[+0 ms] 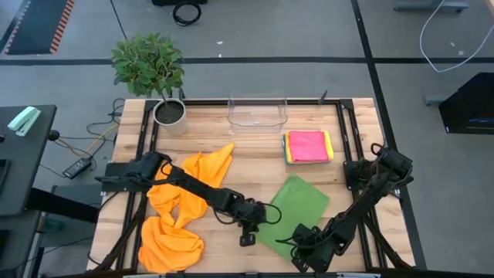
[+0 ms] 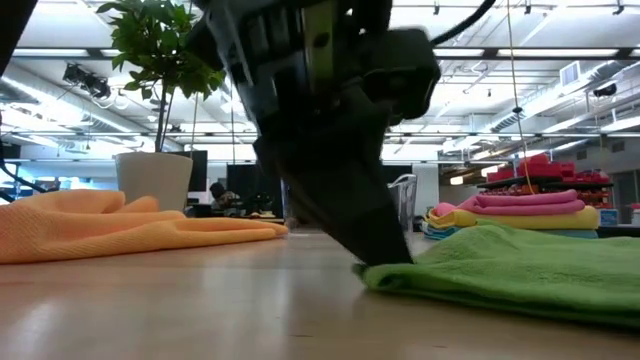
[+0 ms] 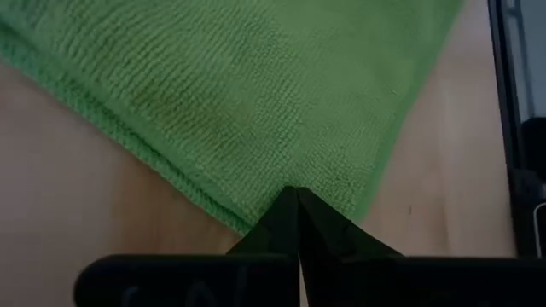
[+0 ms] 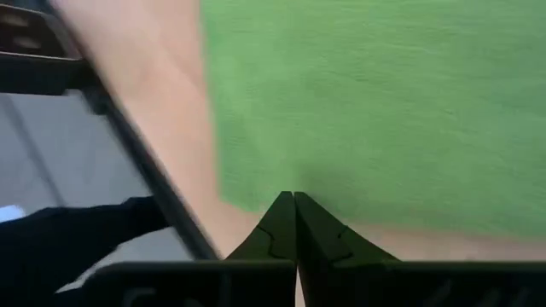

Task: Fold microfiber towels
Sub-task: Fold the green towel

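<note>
the green towel (image 1: 293, 210) lies flat on the tabletop (image 1: 255, 147) between both arms. the left tool (image 1: 248, 232), pressed together, touches its near-left edge; the right tool (image 1: 302, 259), also pressed together, sits at its near corner.

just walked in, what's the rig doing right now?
Folding microfiber towels. Both arms are at the green towel lying flat near the table's front: the left gripper is shut at its left corner, the right gripper shut at its front edge. Whether either one has cloth pinched isn't clear. A finished stack, pink towel on top, sits at the right rear. Crumpled orange towels wait on the left, by a potted plant and an empty clear bin.
</note>
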You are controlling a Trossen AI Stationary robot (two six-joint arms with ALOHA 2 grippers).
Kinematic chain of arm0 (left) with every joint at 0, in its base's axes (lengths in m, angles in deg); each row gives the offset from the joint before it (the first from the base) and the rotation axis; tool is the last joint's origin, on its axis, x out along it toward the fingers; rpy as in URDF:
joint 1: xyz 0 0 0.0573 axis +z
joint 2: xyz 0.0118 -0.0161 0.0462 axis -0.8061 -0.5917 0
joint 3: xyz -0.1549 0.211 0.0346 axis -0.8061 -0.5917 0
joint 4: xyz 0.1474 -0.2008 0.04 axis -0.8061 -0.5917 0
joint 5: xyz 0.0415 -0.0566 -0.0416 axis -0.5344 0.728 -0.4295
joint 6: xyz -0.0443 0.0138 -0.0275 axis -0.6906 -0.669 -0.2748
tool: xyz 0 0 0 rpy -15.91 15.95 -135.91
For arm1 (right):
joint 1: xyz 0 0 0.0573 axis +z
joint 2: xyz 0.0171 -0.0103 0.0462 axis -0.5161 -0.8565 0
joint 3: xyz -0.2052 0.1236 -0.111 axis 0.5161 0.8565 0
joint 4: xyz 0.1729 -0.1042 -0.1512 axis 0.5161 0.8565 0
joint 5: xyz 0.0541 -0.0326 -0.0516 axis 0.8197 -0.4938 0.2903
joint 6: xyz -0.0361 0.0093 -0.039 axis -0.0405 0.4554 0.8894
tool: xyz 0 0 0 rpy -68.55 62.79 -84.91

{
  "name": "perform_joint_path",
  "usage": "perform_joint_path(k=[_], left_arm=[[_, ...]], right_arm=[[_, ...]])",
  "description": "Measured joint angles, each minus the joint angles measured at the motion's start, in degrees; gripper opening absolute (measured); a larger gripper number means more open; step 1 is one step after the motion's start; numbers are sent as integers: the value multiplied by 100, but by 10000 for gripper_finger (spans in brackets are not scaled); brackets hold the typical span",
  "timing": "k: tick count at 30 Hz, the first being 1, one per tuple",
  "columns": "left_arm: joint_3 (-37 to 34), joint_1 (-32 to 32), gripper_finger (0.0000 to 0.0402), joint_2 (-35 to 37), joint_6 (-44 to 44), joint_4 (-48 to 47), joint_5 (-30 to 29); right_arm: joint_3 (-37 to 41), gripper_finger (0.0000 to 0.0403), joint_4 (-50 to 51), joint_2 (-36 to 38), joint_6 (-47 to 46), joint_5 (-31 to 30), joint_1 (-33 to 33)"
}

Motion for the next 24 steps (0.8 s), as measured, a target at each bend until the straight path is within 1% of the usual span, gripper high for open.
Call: perform_joint_path(k=[4, 9, 11, 12, 14, 16, 18, 20, 22, 24], left_arm=[[8, -102, 7, 13, -517, -141, 258], [-25, -306, 5, 68, -1455, -115, 872], [-33, -343, 10, 124, -1529, -158, 873], [-33, -320, 12, 170, -1481, -121, 834], [-33, -236, 12, 341, -1249, -210, 518], [-30, -113, 6, 531, -1021, -161, 162], [-24, 21, 5, 704, -791, -160, -44], [-11, 165, 8, 742, -606, 20, -94], [-23, 275, 7, 726, -376, -54, -102], [-15, 368, 5, 558, -270, 97, -109]], right_arm=[[0, 2, 826, 283, -309, -104, 74], [-2, 2, 2052, 747, -917, -346, 16], [25, 2, 2280, 830, -1019, -374, -69], [84, 2, 2318, 850, -1014, -381, -108], [232, 2, 2204, 834, -872, -389, -219], [423, 2, 1847, 816, -694, -385, -330], [555, 2, 1552, 816, -598, -398, -438], [682, 2, 1408, 816, -584, -386, -504], [782, 2, 1449, 816, -579, -347, -526], [851, 2, 1419, 816, -559, -286, -529]])
